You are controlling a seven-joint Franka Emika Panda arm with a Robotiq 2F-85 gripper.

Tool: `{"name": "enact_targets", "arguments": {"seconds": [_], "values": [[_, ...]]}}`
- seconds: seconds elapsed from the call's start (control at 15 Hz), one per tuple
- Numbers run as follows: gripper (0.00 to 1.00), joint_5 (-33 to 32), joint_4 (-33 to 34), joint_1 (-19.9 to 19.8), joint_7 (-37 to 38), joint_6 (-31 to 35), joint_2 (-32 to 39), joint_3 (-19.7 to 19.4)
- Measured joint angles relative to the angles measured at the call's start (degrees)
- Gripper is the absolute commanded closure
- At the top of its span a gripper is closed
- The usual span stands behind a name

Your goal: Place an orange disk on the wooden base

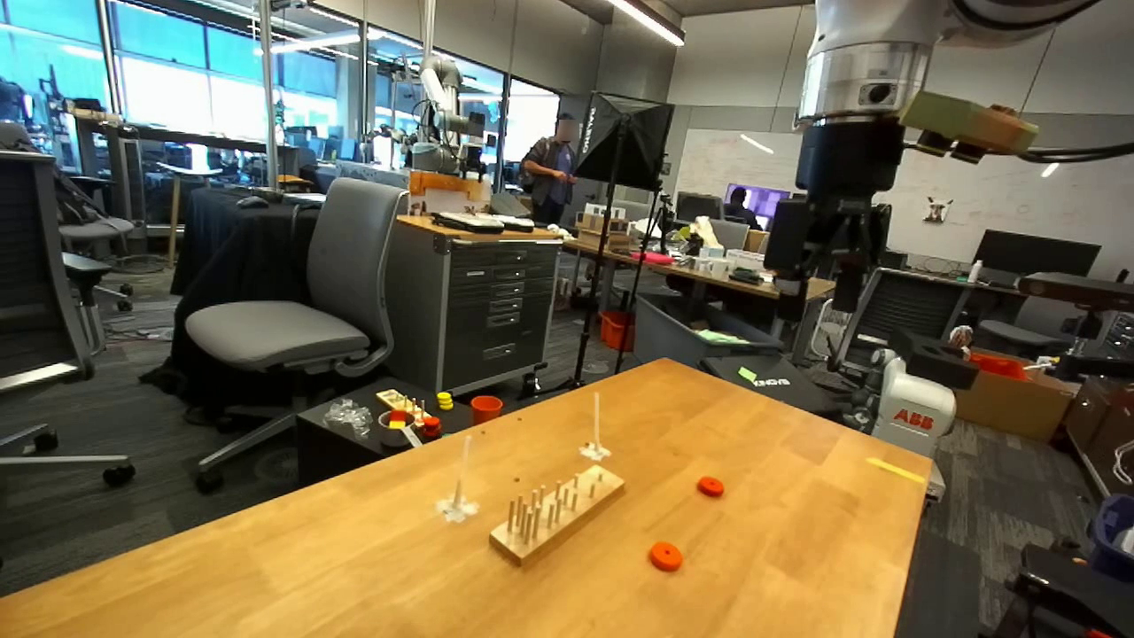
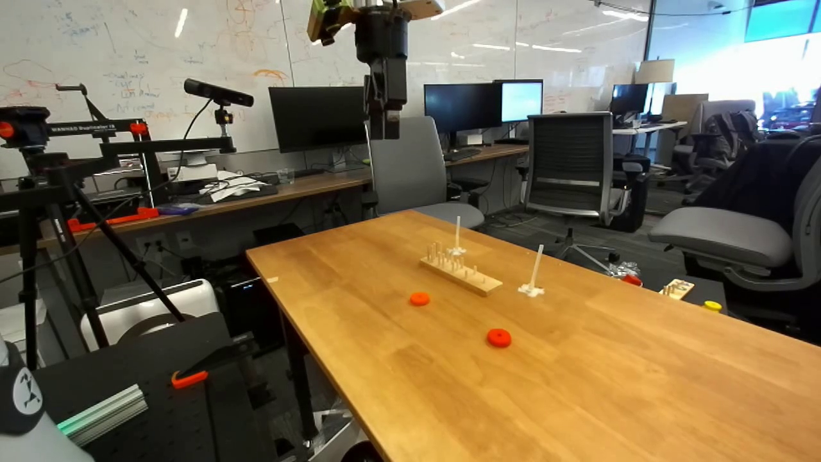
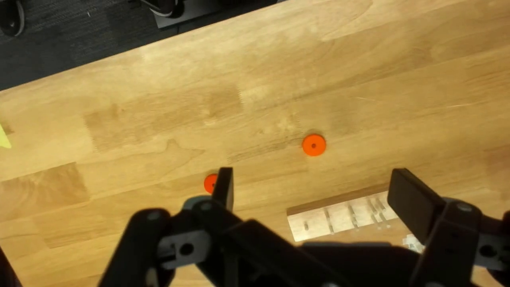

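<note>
- Hanging well above the wooden surface (image 1: 797,549), the fingers (image 3: 415,205) stand spread wide apart; in the wrist view, bare wood and part of the wooden base (image 1: 563,525) show in the gap between them.
- One orange disk (image 3: 314,145) lies flat on the surface, near the long side of the base and apart from it, a small dark spot at its centre.
- A second orange disk (image 2: 499,338) also lies flat on the surface, off the base and well apart from its twin, toward the end where the pegs (image 1: 511,516) are fewest; in the wrist view, one of the fingers covers part of it.
- The base sits flat, its pegs upright, taller and more crowded at one end.
- A thin pale rod (image 1: 596,421) and a second thin pale rod (image 1: 462,474) rise from whitish patches (image 1: 456,510) on the surface; the base sits between them and the disks.
- A yellow strip (image 1: 897,470) lies near the surface's edge.
- The arm (image 1: 864,75) hangs at the top of both exterior views.
- Beside the surface stands a low black box (image 1: 332,452), carrying an orange cup (image 1: 485,408), yellow rings (image 1: 445,400) and a small pegged board (image 2: 681,289).
- Farther back in an exterior view are a grey chair (image 1: 350,248), a standing person (image 1: 551,168) and a white robot (image 1: 917,415) marked ABB.
- Shoes (image 3: 10,18) show on the floor (image 3: 79,52) at the top left of the wrist view.
</note>
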Motion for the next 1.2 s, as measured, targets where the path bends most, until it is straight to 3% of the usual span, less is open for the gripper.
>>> {"name": "enact_targets", "arguments": {"seconds": [0.33,0.8,1.2], "values": [[0.00,-3.15,1.12,0.57,0.17,0.02,3.22,-0.12],[0.00,-4.67,9.47,1.99,2.10,0.08,15.71,-2.25],[0.00,5.34,16.09,2.88,2.40,3.10,26.82,-4.72]]}}
